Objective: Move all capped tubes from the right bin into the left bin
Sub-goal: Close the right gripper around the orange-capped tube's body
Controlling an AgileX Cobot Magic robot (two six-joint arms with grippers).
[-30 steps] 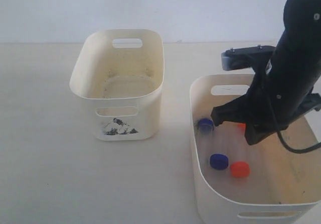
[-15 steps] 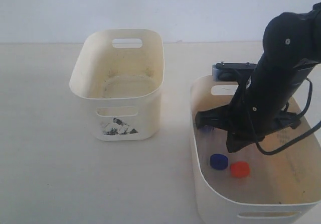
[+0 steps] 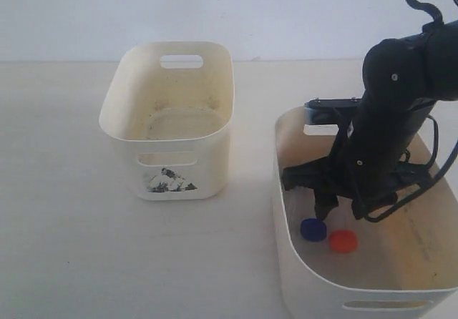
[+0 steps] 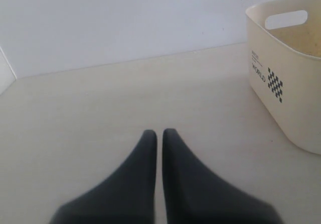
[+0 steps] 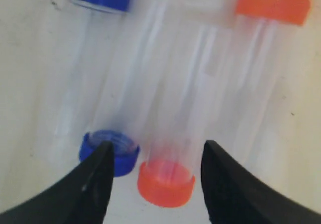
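**Inspector:** Step in hand?

**Operator:** First pick, judging by the count. The right gripper (image 5: 158, 148) hangs inside the right bin (image 3: 288, 262), fingers apart, straddling an orange-capped tube (image 5: 165, 183). A blue-capped tube (image 5: 119, 156) lies just beside it. All four capped tubes (image 5: 271, 5) lie in that bin. The left bin (image 3: 179, 169) shows none.

**Inspector:** And the left gripper (image 4: 156, 133)?

**Operator:** Fingers together, idle above the surface (image 4: 100, 108).

**Inspector:** Next requirement?

**Operator:** Descend and close on the orange one alone, sparing its blue neighbour.

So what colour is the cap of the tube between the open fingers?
Orange. That cap shows best in the right wrist view, between the two fingers.
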